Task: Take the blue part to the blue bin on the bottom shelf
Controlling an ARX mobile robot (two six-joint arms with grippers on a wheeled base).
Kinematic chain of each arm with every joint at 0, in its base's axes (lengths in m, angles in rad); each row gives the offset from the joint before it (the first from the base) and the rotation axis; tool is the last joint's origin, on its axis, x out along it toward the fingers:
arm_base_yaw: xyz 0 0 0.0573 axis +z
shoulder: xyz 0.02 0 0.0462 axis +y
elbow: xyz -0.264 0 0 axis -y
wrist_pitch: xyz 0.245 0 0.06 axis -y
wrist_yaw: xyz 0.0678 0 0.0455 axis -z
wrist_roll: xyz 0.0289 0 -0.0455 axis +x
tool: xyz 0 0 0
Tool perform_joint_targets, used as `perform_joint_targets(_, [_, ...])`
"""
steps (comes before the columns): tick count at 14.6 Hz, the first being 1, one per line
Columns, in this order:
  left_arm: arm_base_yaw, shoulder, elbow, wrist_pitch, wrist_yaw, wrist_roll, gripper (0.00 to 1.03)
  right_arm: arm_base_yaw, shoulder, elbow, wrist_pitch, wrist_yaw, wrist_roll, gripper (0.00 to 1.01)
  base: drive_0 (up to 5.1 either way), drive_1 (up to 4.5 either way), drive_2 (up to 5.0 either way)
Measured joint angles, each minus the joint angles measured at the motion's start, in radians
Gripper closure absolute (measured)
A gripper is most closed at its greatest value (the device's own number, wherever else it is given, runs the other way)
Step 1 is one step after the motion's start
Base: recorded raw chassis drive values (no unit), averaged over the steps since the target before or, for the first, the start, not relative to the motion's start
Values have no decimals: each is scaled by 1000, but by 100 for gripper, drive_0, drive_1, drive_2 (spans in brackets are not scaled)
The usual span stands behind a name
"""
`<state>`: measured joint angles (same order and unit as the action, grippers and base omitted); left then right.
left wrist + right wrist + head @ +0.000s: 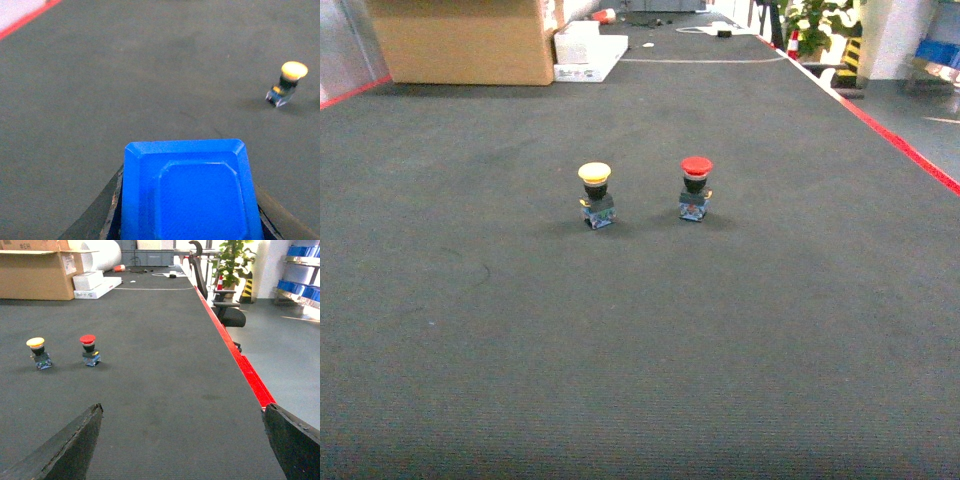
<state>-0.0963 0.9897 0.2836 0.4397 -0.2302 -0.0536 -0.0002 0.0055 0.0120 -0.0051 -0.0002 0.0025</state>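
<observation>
Between the left hand's [187, 220] fingers [107, 207] sat the blue part [190, 192], pinched above the dark worktop [640, 340]. The right hand [182, 440] was spread wide, holding nothing. Two buttons, yellow [596, 195] and red [695, 187], stood close together.

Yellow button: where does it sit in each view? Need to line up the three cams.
Head: yellow button just left of centre on the dark mat, left of the red button.
Left wrist: upper right, beyond the blue part held in the left gripper.
Right wrist: left edge, mid-height, left of the red button.
Shared landmark: the yellow button itself; the red button appears only in the head and right wrist views.
</observation>
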Motion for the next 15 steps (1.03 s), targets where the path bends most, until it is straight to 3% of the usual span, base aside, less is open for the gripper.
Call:
perform_joint_targets(4, [-195,-542,0,-355,-235,-26,59,0,0,0,0,0,0,3,0,0,0])
perform_joint_targets(7, [-340,-694,6,-495,-383,-25,59,0,0,0,0,0,0,3,0,0,0])
perform_joint_targets(15, [-341,-717,10,-514,-406,-26,59,0,0,0,0,0,0,3,0,0,0])
